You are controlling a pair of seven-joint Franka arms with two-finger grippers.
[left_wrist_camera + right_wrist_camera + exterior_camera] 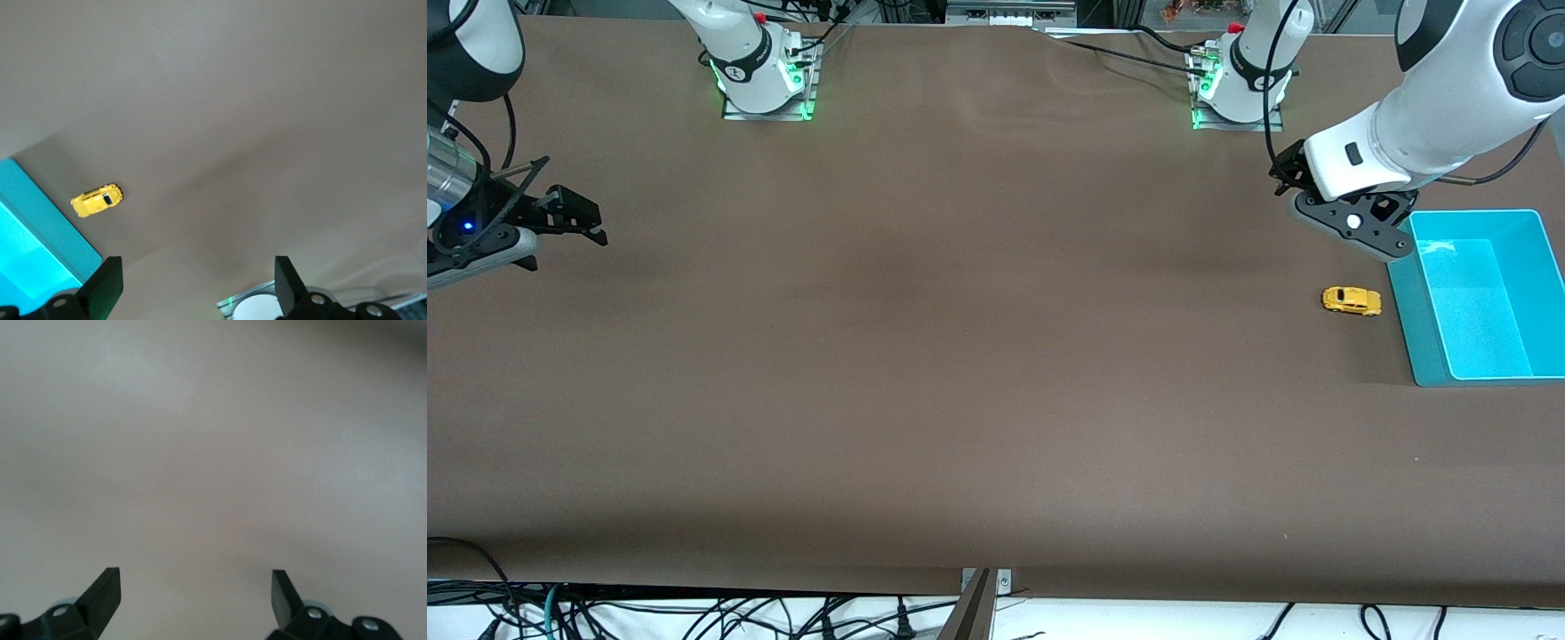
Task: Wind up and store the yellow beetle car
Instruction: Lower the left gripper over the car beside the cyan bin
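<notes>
The blue bin (1414,302) is cut off at the edge of the front view, and in the left wrist view only its corner shows. The yellow beetle car (1352,300) is small and rounded, with dark windows. It stands on the brown table (960,356) just beside the bin wall, apart from the spread, empty fingers (107,283) of the left gripper (195,283). The right gripper (195,593) waits over bare table at the right arm's end, fingers spread, holding nothing.

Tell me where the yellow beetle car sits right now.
The yellow beetle car rests on the table toward the left arm's end, just beside the teal bin, untouched.
</notes>
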